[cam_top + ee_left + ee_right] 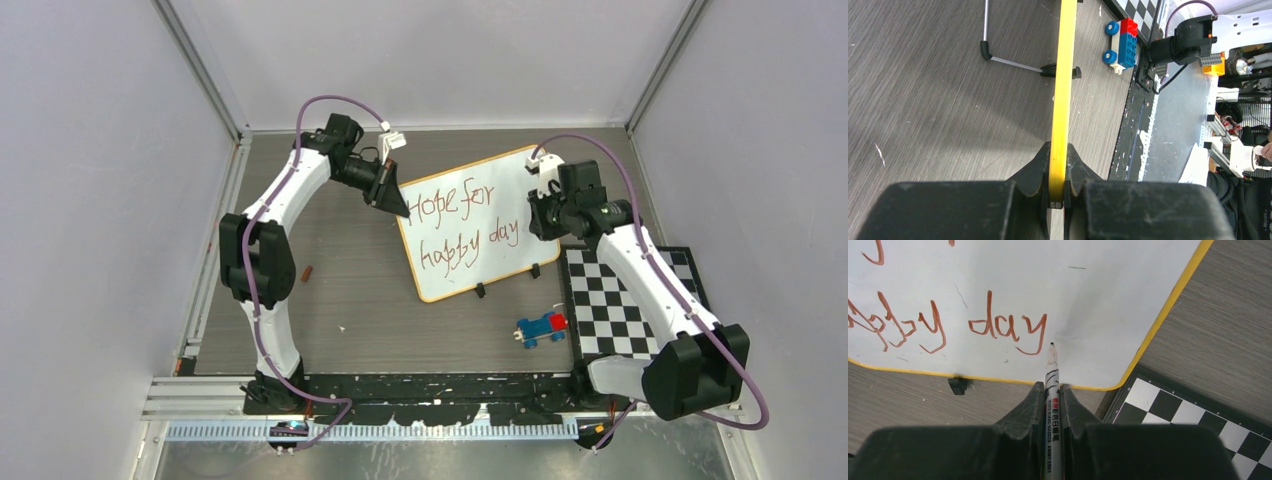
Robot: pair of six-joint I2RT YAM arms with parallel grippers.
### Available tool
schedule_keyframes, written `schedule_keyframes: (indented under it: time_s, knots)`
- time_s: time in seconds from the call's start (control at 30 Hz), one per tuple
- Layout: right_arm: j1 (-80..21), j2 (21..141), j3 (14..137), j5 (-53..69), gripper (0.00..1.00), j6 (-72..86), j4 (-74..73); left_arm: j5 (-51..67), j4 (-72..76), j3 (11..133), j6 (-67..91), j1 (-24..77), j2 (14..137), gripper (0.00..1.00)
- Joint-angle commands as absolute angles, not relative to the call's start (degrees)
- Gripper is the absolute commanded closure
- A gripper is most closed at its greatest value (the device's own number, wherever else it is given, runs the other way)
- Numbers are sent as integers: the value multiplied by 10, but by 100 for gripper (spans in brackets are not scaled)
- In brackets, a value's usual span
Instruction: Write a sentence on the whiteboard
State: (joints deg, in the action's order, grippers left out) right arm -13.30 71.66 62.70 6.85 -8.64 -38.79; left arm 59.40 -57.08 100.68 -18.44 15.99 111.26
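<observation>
The whiteboard [470,225] is propped at a slant above the table, white with an orange-yellow rim. Reddish-brown letters [465,222] on it read "Hope for" above "happy day". My left gripper [398,203] is shut on the board's left edge, and the left wrist view shows that yellow rim [1062,100] edge-on between the jaws. My right gripper [545,215] is shut on a white whiteboard marker [1053,390]. The marker's tip [1051,345] hovers at the board just right of the "y" of "day" [1008,330].
A black-and-white checkered mat [630,300] lies right of the board, under the right arm. A red-and-blue brick car [541,328] sits near the board's lower right corner. A small reddish-brown cap [308,272] lies left on the table. Walls enclose three sides.
</observation>
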Motion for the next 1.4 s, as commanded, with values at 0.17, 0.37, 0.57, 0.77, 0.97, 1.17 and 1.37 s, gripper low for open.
schedule_keyframes:
  time_s: [0.17, 0.37, 0.57, 0.77, 0.97, 1.17, 1.37]
  knots:
    - [-133, 732, 661, 18, 100, -79, -325, 545, -554, 999, -203, 157, 1094, 100]
    - [-133, 745, 667, 18, 100, -77, -316, 546, -554, 998, -205, 157, 1097, 100]
    - [-134, 754, 675, 35, 100, -72, -313, 545, -554, 998, -206, 158, 1098, 100]
    - [-134, 757, 678, 67, 100, -66, -322, 545, -554, 999, -206, 157, 1099, 100]
    - [-135, 757, 667, 81, 100, -71, -332, 544, -555, 1001, -206, 157, 1099, 100]
    - [-135, 753, 653, 68, 100, -83, -337, 544, -555, 1001, -205, 157, 1099, 100]
    - [-136, 747, 642, 62, 100, -96, -346, 544, -555, 1001, -205, 157, 1099, 100]
